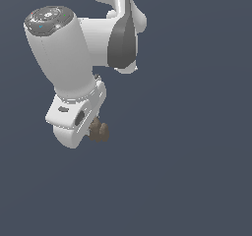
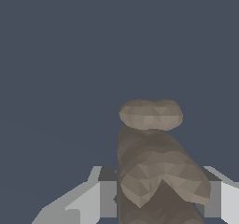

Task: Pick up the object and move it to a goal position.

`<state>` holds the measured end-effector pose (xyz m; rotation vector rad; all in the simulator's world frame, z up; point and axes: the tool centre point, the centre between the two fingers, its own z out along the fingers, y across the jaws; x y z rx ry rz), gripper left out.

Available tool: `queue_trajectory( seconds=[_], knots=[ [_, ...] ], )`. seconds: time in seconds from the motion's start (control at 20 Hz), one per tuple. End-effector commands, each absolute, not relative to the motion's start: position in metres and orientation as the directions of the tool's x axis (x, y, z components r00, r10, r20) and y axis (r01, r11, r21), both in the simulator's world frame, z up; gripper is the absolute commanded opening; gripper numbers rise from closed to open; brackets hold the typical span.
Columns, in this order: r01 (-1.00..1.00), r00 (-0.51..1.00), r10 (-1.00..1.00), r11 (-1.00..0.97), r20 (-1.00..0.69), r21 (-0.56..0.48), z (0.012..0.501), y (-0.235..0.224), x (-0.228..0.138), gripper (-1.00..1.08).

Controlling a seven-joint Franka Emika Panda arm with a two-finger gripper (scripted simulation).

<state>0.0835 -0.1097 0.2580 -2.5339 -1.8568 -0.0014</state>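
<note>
In the wrist view, the small dark-brown lumpy object with rounded knobs (image 2: 154, 171) fills the lower centre of the frame, pinched between the two pale grey fingers (image 2: 100, 197) of the white gripper (image 2: 158, 199), one pressed against each of its sides. In the exterior view, the gripper (image 1: 93, 127) sits left of centre under the bulky white arm (image 1: 64, 53), with the brown object (image 1: 100, 130) poking out at its lower right edge against the plain dark blue-grey background (image 1: 197, 156).

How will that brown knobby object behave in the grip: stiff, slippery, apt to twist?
The brown object looks rigid: its faceted lumps show no sag. It sits between the gripper fingers, so contact is probably on uneven knobs and it might pivot. The rounded knob sticks out past the fingers; a bump there could lever it loose.
</note>
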Motion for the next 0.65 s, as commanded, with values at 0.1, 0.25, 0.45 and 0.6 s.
queue_trajectory(
  seconds=[0.1,0.25,0.45,0.6],
  knots=[
    [0.954,0.301,0.954,-0.301,0.001,0.0,0.27,-0.113,0.093,-1.0],
    [0.954,0.301,0.954,-0.301,0.001,0.0,0.275,-0.114,0.097,-1.0],
    [0.954,0.301,0.954,-0.301,0.0,0.0,0.279,-0.115,0.1,-1.0],
    [0.954,0.301,0.954,-0.301,0.0,0.0,0.279,-0.116,0.101,-1.0]
  ],
)
